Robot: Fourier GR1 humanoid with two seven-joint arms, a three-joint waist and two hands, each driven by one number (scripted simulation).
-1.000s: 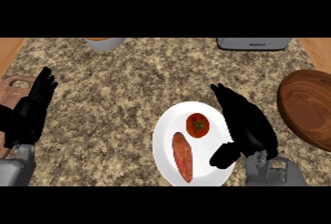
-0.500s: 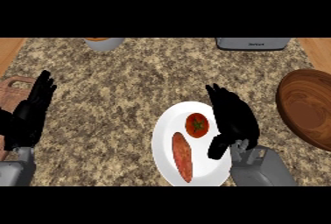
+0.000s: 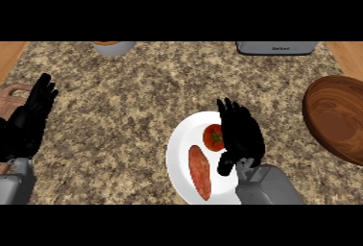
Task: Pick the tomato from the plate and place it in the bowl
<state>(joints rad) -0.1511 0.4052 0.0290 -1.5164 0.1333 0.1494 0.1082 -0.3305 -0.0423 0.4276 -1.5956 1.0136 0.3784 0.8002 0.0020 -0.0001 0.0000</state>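
Tomato (image 3: 212,137): red, green stem spot, lying on the upper part of the white plate (image 3: 181,163), its right side partly covered by the right hand. Right hand (image 3: 241,134): black, set over the plate's right half just beside the tomato, fingers (image 3: 230,113) straight and close together pointing up the view, thumb hanging down toward the plate's lower part, nothing held; whether it touches the tomato cannot be told. Grey forearm comes in from the lower edge below it. Second item on the plate: a long orange-red piece (image 3: 199,171), lying lengthwise below the tomato, kind hard to make out. Plate rests on the speckled stone desk (image 3: 142,96), its right rim hidden under the hand and forearm. Bowl (image 3: 337,120): brown wood, at the right edge, cut off by the frame, apart from the plate. Left hand (image 3: 28,122): at the left edge, open, fingers up and slightly spread, resting, well apart from the plate. Wooden board (image 3: 10,96): partly hidden behind the left hand. Grey cup (image 3: 113,47): at the top, cut off, orange contents. Grey appliance (image 3: 276,47): at the top right, cut off.
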